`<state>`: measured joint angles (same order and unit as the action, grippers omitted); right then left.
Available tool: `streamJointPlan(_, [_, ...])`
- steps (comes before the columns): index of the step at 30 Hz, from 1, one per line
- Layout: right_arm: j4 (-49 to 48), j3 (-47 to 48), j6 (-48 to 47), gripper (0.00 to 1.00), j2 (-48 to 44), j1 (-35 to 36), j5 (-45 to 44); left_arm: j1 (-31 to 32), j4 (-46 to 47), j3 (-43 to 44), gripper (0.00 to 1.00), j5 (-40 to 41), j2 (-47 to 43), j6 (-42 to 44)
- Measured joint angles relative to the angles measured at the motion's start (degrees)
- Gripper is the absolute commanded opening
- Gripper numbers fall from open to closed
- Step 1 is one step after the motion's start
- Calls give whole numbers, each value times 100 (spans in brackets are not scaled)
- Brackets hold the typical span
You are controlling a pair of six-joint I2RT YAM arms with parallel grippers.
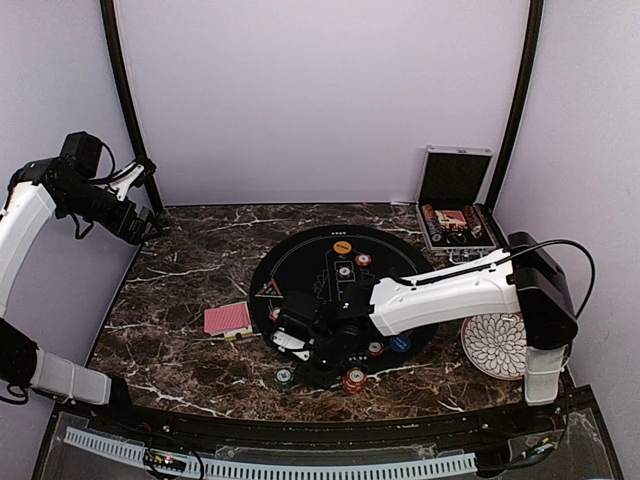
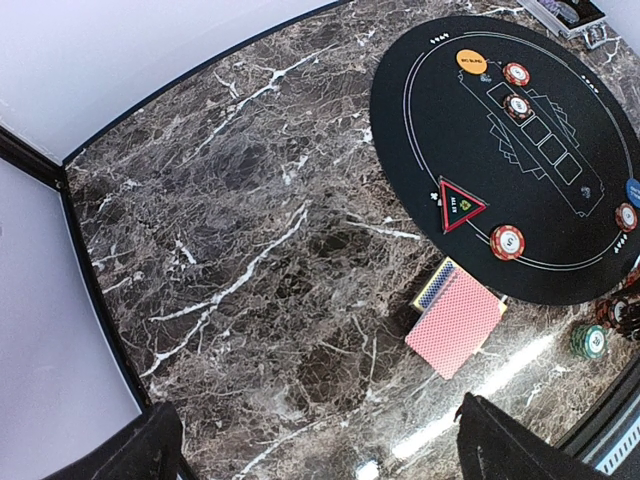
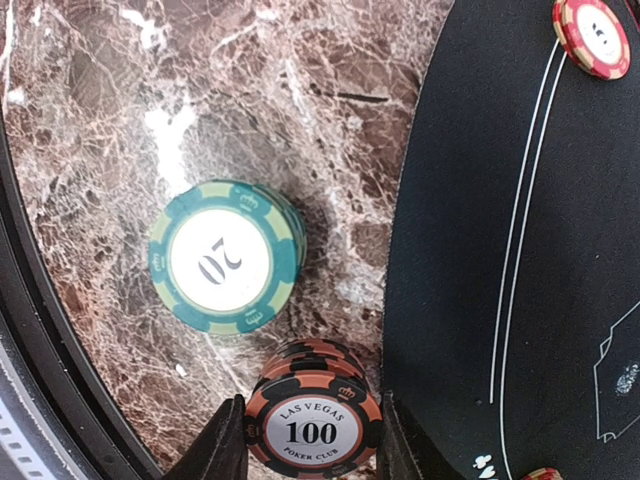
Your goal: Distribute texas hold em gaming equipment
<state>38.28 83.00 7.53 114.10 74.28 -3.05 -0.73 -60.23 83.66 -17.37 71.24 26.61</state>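
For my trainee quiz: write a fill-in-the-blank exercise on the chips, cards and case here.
The black-and-orange chip stack between the right jaws reads ___. The green chip stack reads ___. The cards beside the black mat have ___ backs. The silver case stands ___.
Missing: 100; 20; red; open.

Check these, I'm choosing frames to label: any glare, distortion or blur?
Left wrist: glare streak on the marble table beside the red-backed cards, its edge bowed by the lens. Right wrist: sharp, green chip lettering readable. Top external: evenly lit.
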Motion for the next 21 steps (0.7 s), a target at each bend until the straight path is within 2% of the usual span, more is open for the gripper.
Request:
streamJointPlan(12, [332, 476, 87, 20, -55, -92, -243, 0, -7, 74, 99, 37, 11, -2])
streamJointPlan(21, [466, 1261, 262, 18, -96, -894, -391, 0, -7, 74, 99, 52, 11, -4])
